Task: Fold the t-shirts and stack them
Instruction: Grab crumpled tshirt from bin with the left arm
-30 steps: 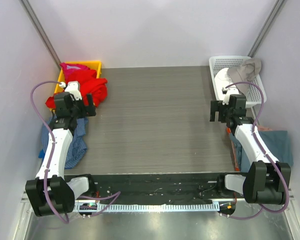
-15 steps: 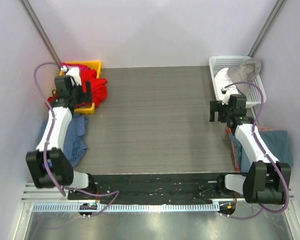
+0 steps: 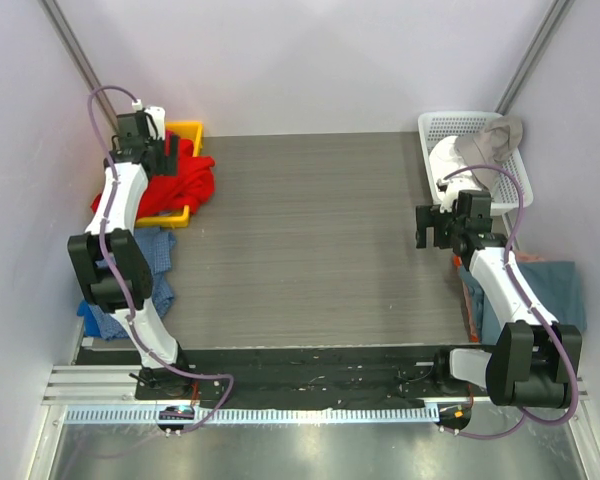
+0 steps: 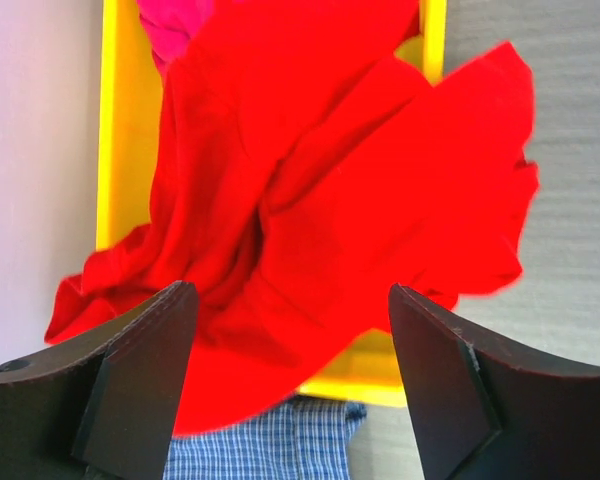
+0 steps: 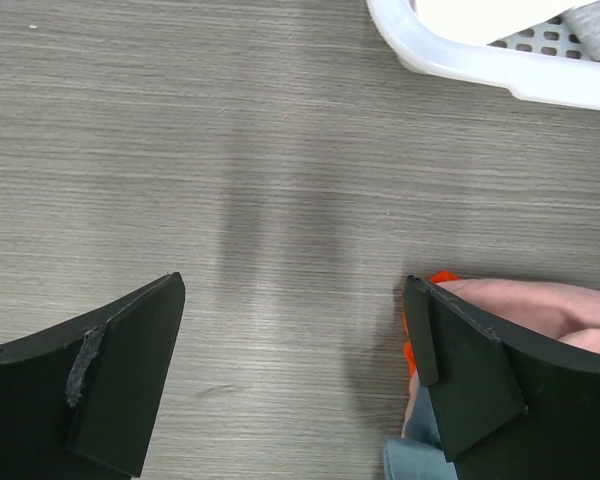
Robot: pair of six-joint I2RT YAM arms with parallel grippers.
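Left gripper (image 4: 290, 300) hovers over yellow bin (image 4: 115, 150), jaws spread, gripping nothing. Red t-shirt (image 4: 310, 190) heaped in bin, spilling onto table (image 4: 570, 150); pink t-shirt (image 4: 175, 20) at bin's far end. Right gripper (image 5: 292, 290) released, empty, near white basket (image 5: 460, 60).

Tabletop (image 3: 310, 230): grey wood-grain laminate, matte.
Walls (image 3: 310, 60): plain pale panels on three sides.
Corner posts (image 3: 76, 55): two slanted grey metal bars at the rear.
Near edge: black strip (image 3: 310, 362), ribbed aluminium rail (image 3: 310, 413).
Lighting: soft, even.
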